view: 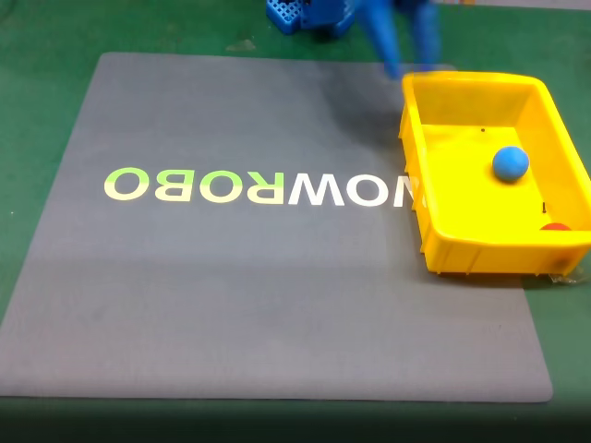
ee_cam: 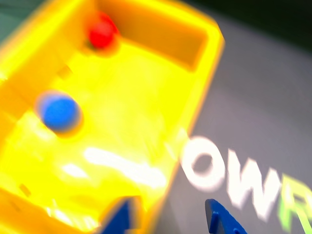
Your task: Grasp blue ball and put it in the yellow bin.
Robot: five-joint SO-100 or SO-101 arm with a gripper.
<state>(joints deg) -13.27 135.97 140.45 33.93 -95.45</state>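
Where the fixed view looks down on my workspace, I see the blue ball (view: 510, 163), a small matte sphere, resting on the floor of the yellow bin (view: 434, 175), a glossy rectangular plastic tub with a thick rim and sloping walls. A small red object (view: 555, 226) sits low against the bin's near wall, well apart from the ball. The bin stands on the right edge of a flat grey mat (view: 231, 305) with a fine, dull surface and large printed letters in white and pale green; one letter is partly covered by the bin's left wall. Under the mat lies the green table (view: 46, 55).

At the top of the fixed view the end effector (view: 406, 46) is a smear of blue just beyond the bin's far rim. In the wrist view its two blue fingertips (ee_cam: 220, 222) poke up from the bottom edge with a clear gap between them and nothing held, one over the bin's rim, the other over the mat. That view is blurred, yet the ball (ee_cam: 58, 111) and the red object (ee_cam: 101, 33) both read as round shapes inside the shiny yellow tub (ee_cam: 207, 63).
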